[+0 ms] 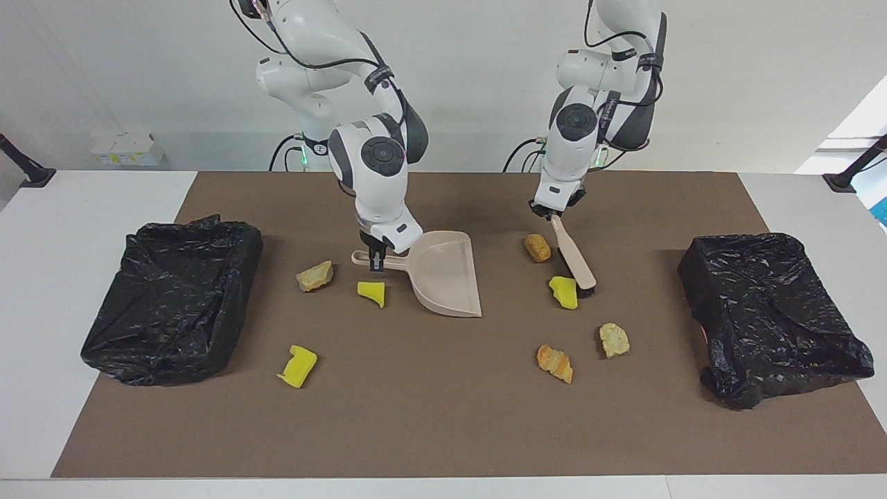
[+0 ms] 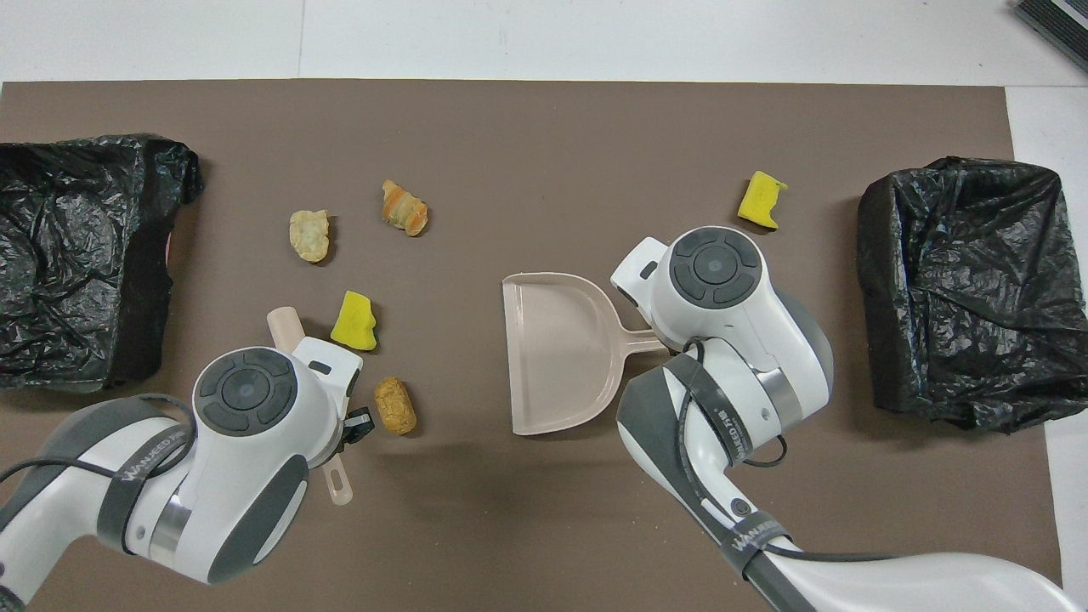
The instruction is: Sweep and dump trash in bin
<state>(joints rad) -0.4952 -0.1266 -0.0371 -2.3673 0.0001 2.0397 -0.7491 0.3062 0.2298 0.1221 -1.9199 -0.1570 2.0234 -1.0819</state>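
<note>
In the facing view: right gripper [image 1: 375, 261] clamping the dustpan [image 1: 443, 274] by its handle; left gripper [image 1: 552, 213] gripping the brush [image 1: 574, 260], bristles touching a yellow foam chunk [image 1: 564, 292]; trash lying scattered on the brown mat [image 1: 443, 416] between two black-bagged bins [image 1: 173, 294].

In the overhead view: crusty lump [image 2: 396, 405] lying beside the left wrist, two bread lumps [image 2: 309, 235] sitting farther out, another yellow chunk [image 2: 761, 201] resting near the right arm's bin [image 2: 965, 285].

Right gripper [image 1: 375, 261] clamps the dustpan [image 1: 443, 274] handle — pan flat on the mat. Left gripper [image 1: 552, 215] grips the brush [image 1: 574, 258] — bristles touching a yellow foam chunk [image 1: 564, 292].
</note>
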